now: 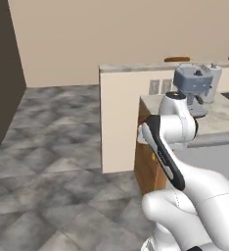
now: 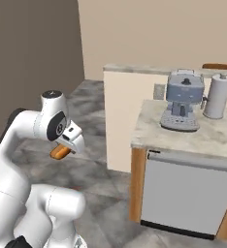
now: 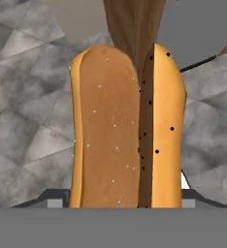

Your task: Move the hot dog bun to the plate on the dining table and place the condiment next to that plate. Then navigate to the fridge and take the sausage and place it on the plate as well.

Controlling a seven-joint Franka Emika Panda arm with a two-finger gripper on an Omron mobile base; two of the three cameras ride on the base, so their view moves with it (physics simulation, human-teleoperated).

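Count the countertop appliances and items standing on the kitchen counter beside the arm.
2. A grey-blue coffee machine stands mid-counter, and a white paper towel roll stands just to its right in the right base view. More may lie beyond the frame edge.

We see flat, even rendered light, with no glare and no hard shadows. The left wall (image 1: 1, 73) is dim. The bun (image 3: 125, 131) close to the lens looks sharp, and edges stay undistorted.
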